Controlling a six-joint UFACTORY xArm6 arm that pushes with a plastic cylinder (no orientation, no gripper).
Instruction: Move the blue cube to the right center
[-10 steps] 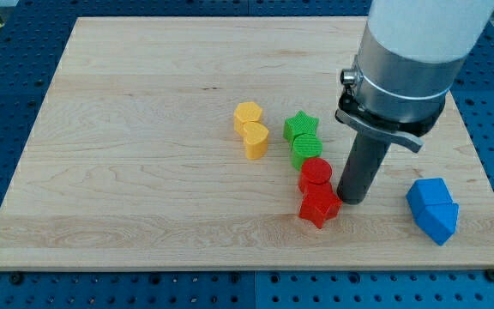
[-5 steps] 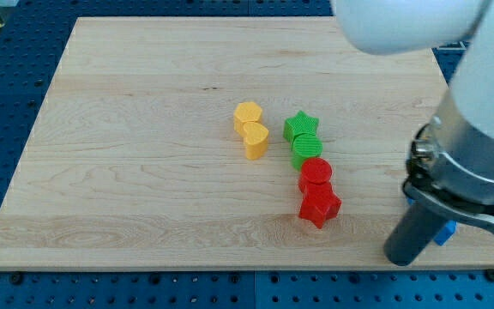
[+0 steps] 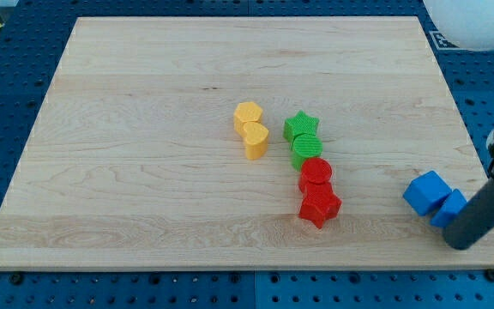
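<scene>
The blue cube [image 3: 424, 191] lies near the board's lower right corner. A second blue block [image 3: 448, 207] touches it on its lower right, partly hidden by my rod. My tip [image 3: 462, 244] is at the board's lower right edge, just below and right of both blue blocks, against the second one.
The wooden board [image 3: 144, 129] fills the view. At its middle lie a yellow hexagon [image 3: 248, 114] and yellow heart [image 3: 256, 140], a green star [image 3: 301, 125] over a green cylinder [image 3: 304, 149], and a red cylinder [image 3: 316, 172] over a red star [image 3: 319, 207].
My tip moved from beside the red blocks down and right past the blue blocks to the board's lower right edge. The blue blocks shifted slightly and now show uncovered.
</scene>
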